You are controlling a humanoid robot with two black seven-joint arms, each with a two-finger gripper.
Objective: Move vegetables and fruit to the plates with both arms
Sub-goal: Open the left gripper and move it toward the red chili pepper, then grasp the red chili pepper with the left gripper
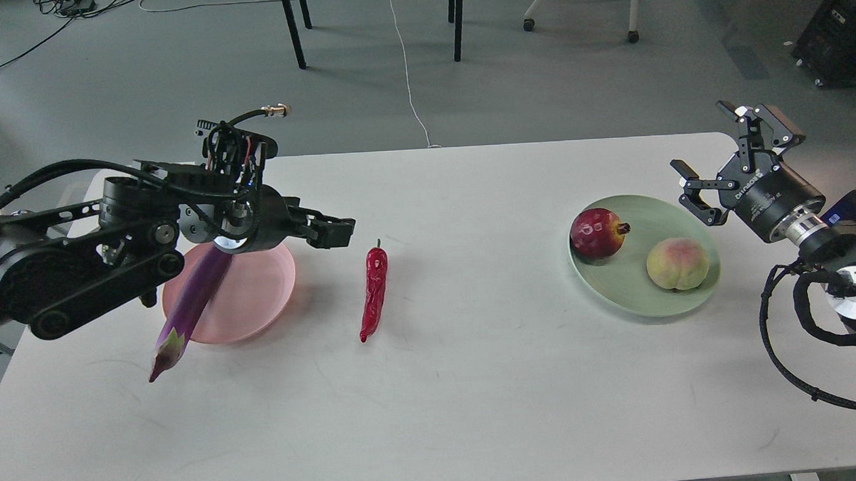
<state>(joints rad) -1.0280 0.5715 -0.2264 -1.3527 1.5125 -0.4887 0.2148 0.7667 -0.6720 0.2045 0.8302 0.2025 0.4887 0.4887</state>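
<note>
Eggplant [192, 306] is already laid across the pink plate [259, 296], its stem end overhanging at seven o'clock, so the left gripper [331, 231], whose jaw gap cannot be told, should be brought to the chili pepper [373, 294] lying at three o'clock of that plate and closed at mid-length.

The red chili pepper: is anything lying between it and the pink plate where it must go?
Nothing visible lies on the table between the chili pepper and the pink plate. The eggplant already crosses the plate's left side, and the left claw hovers above its far edge.
</note>
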